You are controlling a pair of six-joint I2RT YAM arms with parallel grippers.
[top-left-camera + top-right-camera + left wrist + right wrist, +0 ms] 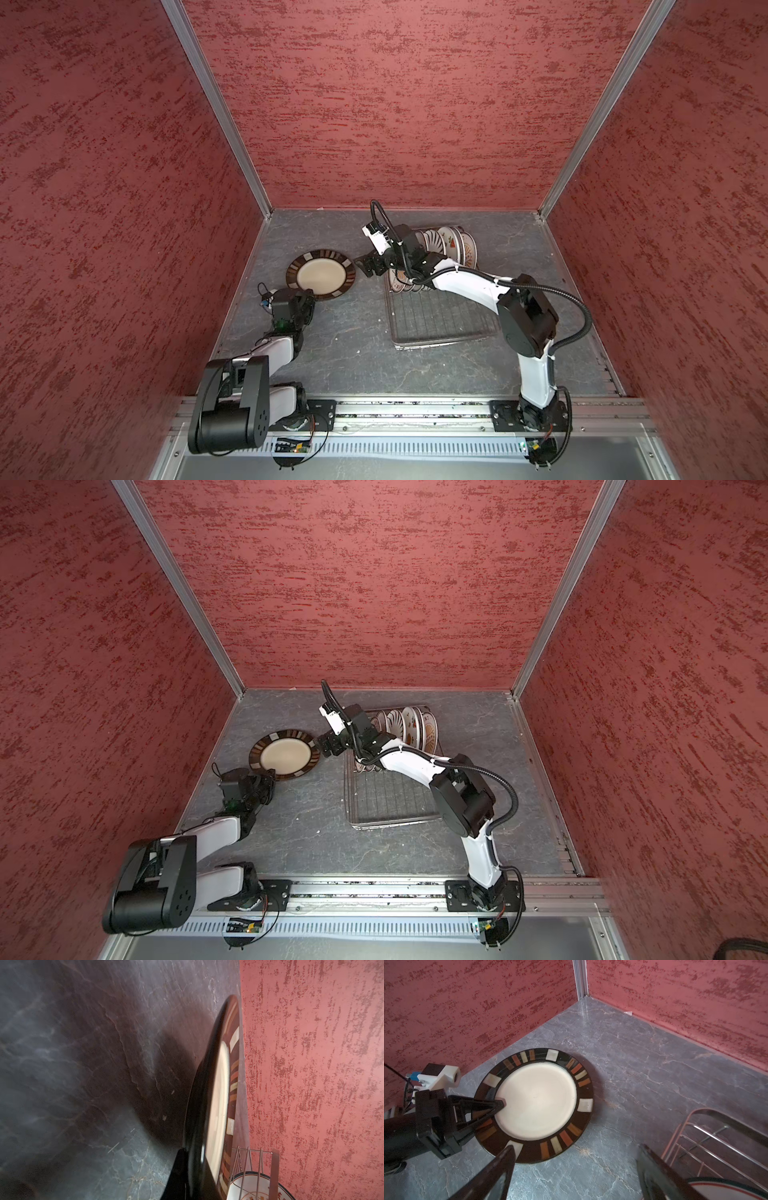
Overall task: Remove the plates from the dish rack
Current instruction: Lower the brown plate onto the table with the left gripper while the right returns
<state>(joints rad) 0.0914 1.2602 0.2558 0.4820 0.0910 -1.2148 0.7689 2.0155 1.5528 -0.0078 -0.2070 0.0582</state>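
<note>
Cream-centred plate (321, 274) is held just above the table at nine o'clock of the dish rack (436, 328), left gripper (499, 1105) clamped on its rim, right gripper (368, 266) agape; next, release and fetch another.

rack plates (451, 243): nearest ones hidden behind right arm (465, 284)
dark-rimmed plate (197, 1126): blurred, cut off at left wrist view's edge
dish rack (737, 1125): cut off, wrist views

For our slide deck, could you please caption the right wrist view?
Left gripper pinches the dark-rimmed plate; the open right gripper hovers beside the dish rack.
</note>
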